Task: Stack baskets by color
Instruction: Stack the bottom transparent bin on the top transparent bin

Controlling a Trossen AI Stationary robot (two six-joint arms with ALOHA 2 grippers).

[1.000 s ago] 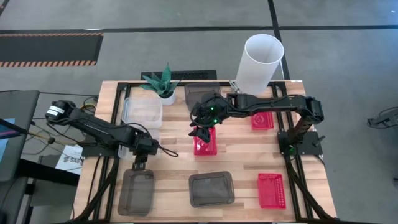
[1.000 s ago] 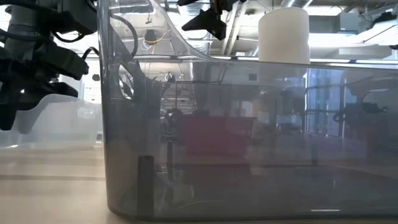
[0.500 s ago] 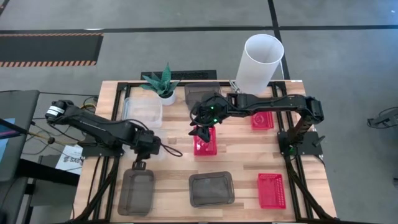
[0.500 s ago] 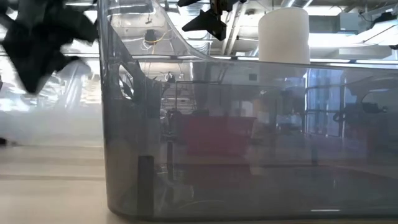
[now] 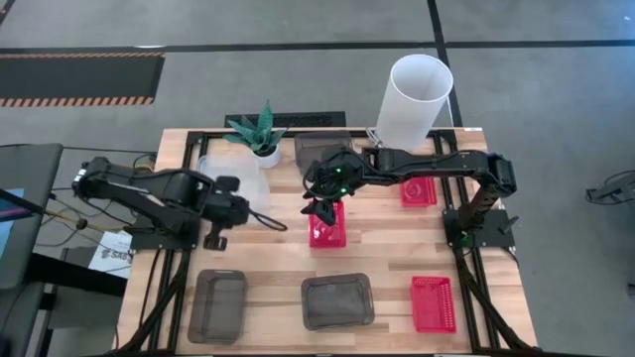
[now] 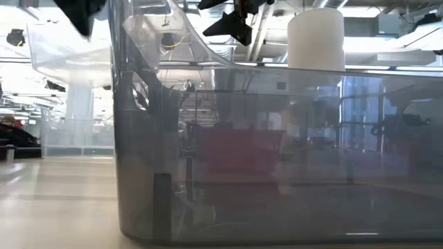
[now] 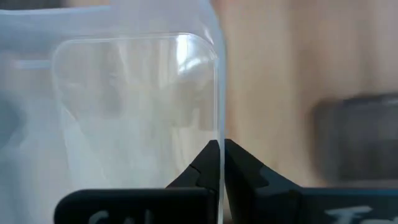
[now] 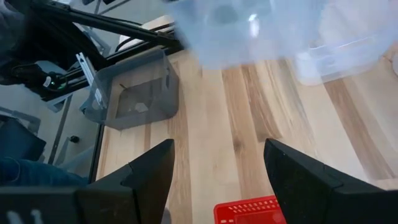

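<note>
My left gripper hangs above the table's left side, shut on a clear whitish basket that shows high in the low view. Another clear basket rests on the table at the far left. My right gripper stands open above a red mesh basket at the table's middle and touches nothing. Two more red baskets lie on the right. Grey baskets sit at the near left, the near middle and the far middle. My left gripper pinches the clear basket's thin wall at its rim edge between its two fingers, which come from above and point steeply down. The basket is lifted clear of the table and hangs tilted below the fingers.
A tall white cylinder and a small potted plant stand at the far edge. The near-middle grey basket fills most of the low view. Bare wood lies between the near row and the red basket at the middle.
My left gripper has risen steeply and drawn a little toward the far edge, tipping more downward. The clear basket has come up with it, off the table and clear of the near-left grey basket.
</note>
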